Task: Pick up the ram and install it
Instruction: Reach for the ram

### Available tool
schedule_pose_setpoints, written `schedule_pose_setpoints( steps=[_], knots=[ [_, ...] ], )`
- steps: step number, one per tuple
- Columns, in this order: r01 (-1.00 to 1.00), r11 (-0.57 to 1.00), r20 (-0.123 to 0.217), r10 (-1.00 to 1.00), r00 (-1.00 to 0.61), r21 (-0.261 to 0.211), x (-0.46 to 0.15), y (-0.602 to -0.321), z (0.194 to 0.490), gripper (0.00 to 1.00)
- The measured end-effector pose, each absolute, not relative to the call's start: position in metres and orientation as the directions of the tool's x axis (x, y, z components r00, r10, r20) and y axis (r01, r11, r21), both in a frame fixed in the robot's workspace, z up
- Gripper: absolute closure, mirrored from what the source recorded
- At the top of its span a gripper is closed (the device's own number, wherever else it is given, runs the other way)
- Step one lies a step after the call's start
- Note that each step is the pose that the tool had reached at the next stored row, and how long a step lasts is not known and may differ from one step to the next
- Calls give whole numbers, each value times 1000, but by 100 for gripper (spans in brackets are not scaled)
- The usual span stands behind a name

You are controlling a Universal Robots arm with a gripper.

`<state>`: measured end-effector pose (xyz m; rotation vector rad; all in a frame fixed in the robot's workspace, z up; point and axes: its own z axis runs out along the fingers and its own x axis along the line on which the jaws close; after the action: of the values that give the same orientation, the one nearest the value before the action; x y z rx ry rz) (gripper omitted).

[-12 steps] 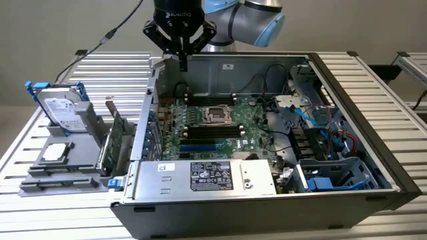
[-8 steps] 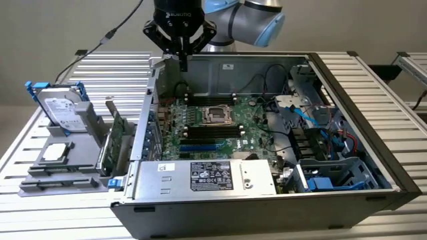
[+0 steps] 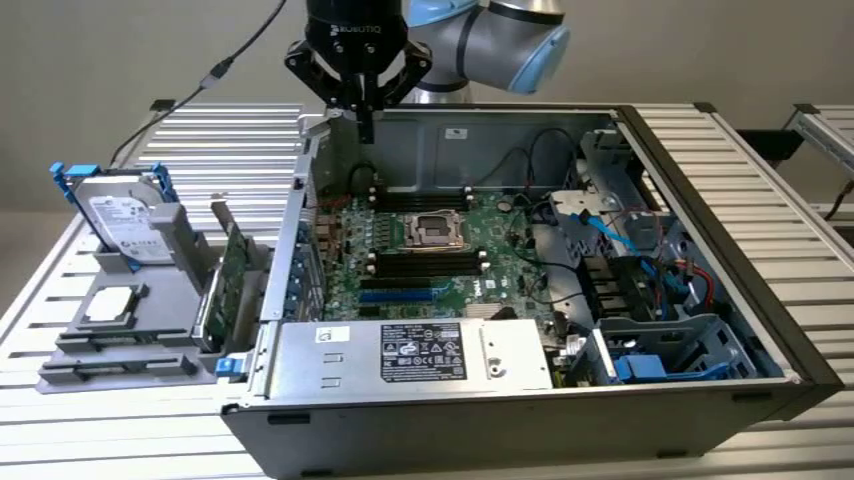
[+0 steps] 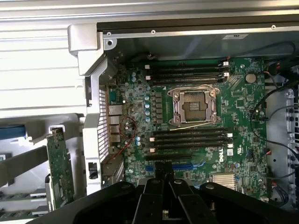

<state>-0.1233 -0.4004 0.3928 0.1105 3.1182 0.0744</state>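
The case (image 3: 467, 440) lies open on its side, so the motherboard (image 3: 507, 250) faces up for work from above. Beside it, on the exterior view's left, a rack (image 3: 120, 355) holds a green board (image 3: 235, 270) on edge, easy to pinch. Whether the ram stands there too cannot be told. The gripper (image 3: 363, 125) hangs over the case's rear corner, fingers pressed together on nothing.

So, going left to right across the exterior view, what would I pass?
hard drive with blue rails → upright green expansion card → motherboard inside the open computer case → drive cage at the case's far end
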Motion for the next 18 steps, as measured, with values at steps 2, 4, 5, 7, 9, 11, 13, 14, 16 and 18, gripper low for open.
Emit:
schedule_pose_setpoints(
  steps=[2,4,5,7,9,11,13,14,16,18],
  knots=[
    [70,996,-19,71,-997,49,-131,-404,393,89],
    [70,996,-19,71,-997,49,-140,-407,393,89],
    [70,996,-19,71,-997,49,-144,-409,393,89],
    [70,996,-19,71,-997,49,-153,-412,392,89],
    [70,996,-19,71,-997,49,-162,-415,392,89],
    [70,996,-19,71,-997,49,-171,-418,392,89],
    [70,996,-19,71,-997,49,-181,-422,392,89],
    [70,996,-19,71,-997,49,-185,-423,391,89],
    [70,996,-19,71,-997,49,-194,-427,391,89],
    [70,996,-19,71,-997,49,-203,-430,391,89]
  ],
)
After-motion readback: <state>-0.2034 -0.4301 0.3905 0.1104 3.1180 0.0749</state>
